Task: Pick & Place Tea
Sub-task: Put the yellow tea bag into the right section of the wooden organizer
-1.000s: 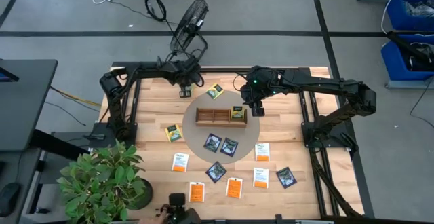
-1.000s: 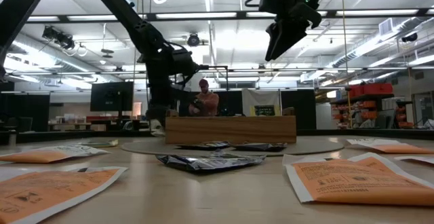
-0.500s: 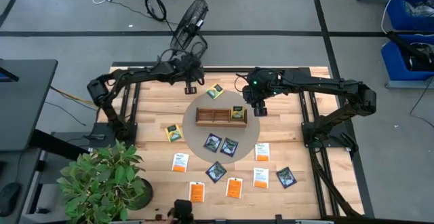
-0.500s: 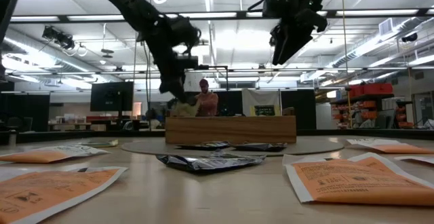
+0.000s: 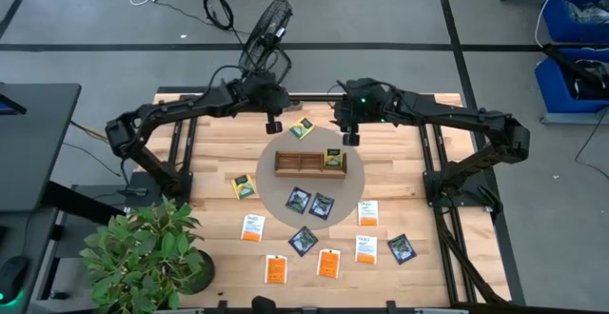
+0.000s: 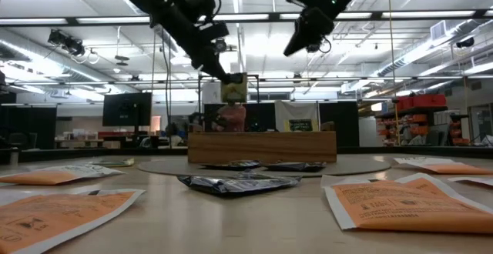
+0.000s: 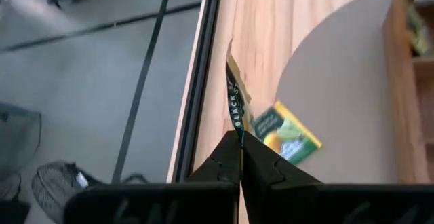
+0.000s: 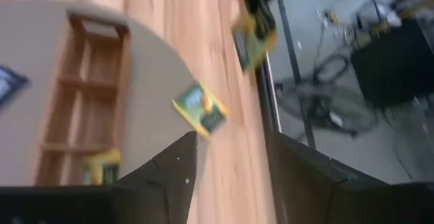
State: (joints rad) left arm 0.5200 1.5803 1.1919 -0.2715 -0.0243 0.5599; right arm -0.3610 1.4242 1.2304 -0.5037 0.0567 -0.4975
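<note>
A wooden bench (image 5: 209, 162) carries a round grey mat (image 5: 314, 195), a wooden tray (image 5: 310, 163) and scattered tea packets, with a workshop room behind it. The left gripper (image 5: 274, 123) hangs above the bench's far edge, its jaws pressed together on a yellow-green packet (image 6: 234, 89) that dangles upright below them, printed "BLACK" along its edge. A second yellow-green packet (image 5: 303, 128) lies flat on the bench between the two grippers. The right gripper (image 5: 349, 135) hovers beyond the tray, jaws spread and empty.

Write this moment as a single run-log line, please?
left gripper: shut on yellow-green tea packet, lifted | right gripper: open, empty, raised near wooden tray | one yellow-green packet in tray's end compartment
</note>
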